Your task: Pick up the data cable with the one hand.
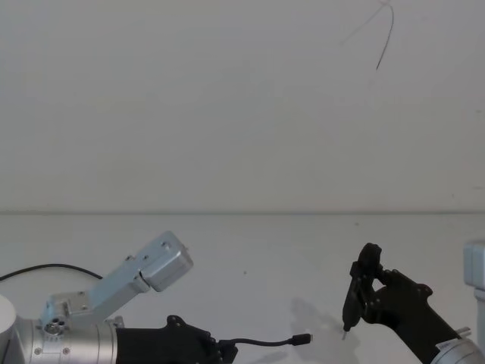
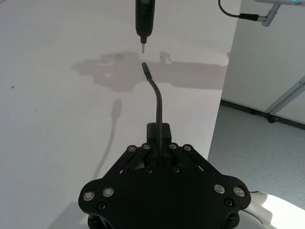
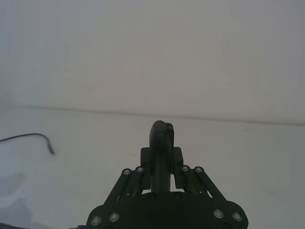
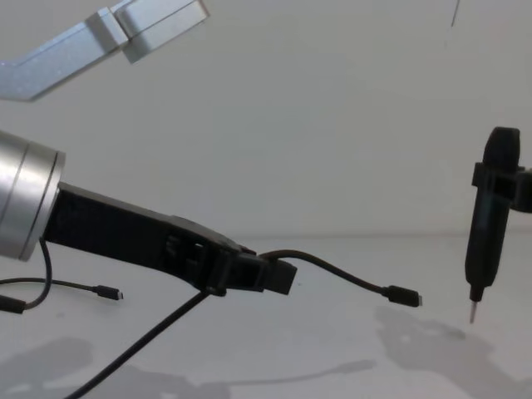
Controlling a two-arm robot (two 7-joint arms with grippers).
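Your left gripper [image 4: 278, 276], low centre of the chest view, is clamped on the data cable [image 4: 357, 278]. Raise it slowly, steering the plug [image 4: 403, 295] clear of the pen-shaped tool [image 4: 485, 241] that the right gripper [image 1: 369, 282] grips at right.

The data cable [image 4: 341, 269] runs rightward from left gripper [image 4: 273, 274] toward pen tool [image 4: 486, 241].

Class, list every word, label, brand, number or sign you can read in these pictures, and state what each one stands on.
No readable text, number or sign in any view.
Black two-finger left tool, shut on the long thin black data cable: no marking on either.
Black two-finger right tool, shut on the black pen-shaped instrument with a metal tip: no marking on either.
Silver metal arm bracket: screw holes, no print.
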